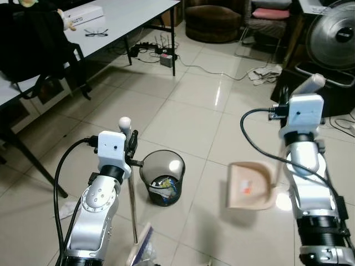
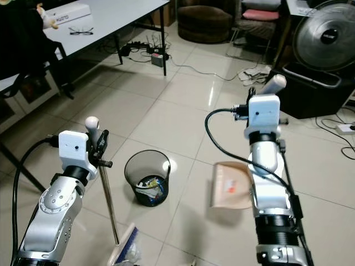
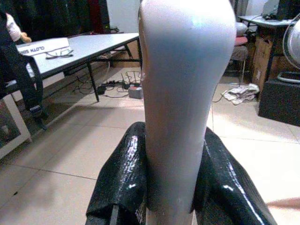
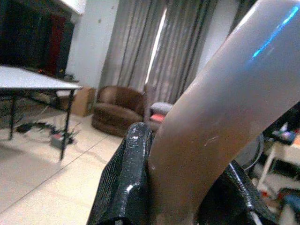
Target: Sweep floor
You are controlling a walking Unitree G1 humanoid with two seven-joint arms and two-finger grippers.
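Wrist views give the grip detail the head cameras lack: left gripper (image 3: 168, 187) has both black fingers (image 3: 122, 183) closed tight against the pale grey plastic broom handle (image 3: 187, 93), rounded tip standing up past them. Right gripper (image 4: 183, 187) is likewise clamped on the beige curved dustpan handle (image 4: 225, 122), one finger each side, no gap. Right wrist view also shows grey curtains (image 4: 178, 42) and a brown round armchair (image 4: 117, 110).

Head views give the layout. Broom's thin metal shaft (image 1: 133, 205) runs from the left gripper down to the white-and-blue broom head (image 1: 141, 246) on the glossy beige tile floor (image 1: 188, 94), between the two arms. Beige plastic dustpan (image 1: 250, 185) hangs tilted and blurred beside the right arm, just above the tiles; a small orange-and-white label is stuck on its tray.

Black mesh round wastebasket (image 1: 162, 177) stands just beside the shaft, between broom and dustpan. Inside: mixed coloured wrappers and paper scraps, low fill.

White folding table (image 1: 127, 16) far left carries black-framed glasses (image 1: 96, 33) and a white box (image 1: 83, 15). Grey pedestal fan (image 1: 333, 33) far right.
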